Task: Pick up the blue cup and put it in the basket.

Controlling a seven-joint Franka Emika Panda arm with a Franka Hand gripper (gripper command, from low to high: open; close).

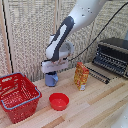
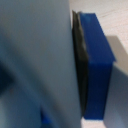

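The blue drinking vessel (image 1: 51, 81), a small light-blue cup, stands at the back middle of the wooden table. My gripping mechanism (image 1: 51, 75) comes straight down on it, its white body just above the rim and its fingers closing on the cup's wall, one inside the cup. In the wrist view the cup's pale wall (image 2: 35, 60) fills most of the picture and lies flush against one blue finger (image 2: 97, 65) with its dark pad. The other finger is hidden. The receptacle (image 1: 26, 109), a red basket with a blue-grey rim, sits at the exterior view's left, well apart from the cup.
A shallow red bowl (image 1: 59, 101) lies in front of the cup. A yellow-orange packet (image 1: 81, 76) stands to the cup's right in the exterior view. A black toaster oven (image 1: 112, 55) occupies the back right. A slatted wall runs behind the table.
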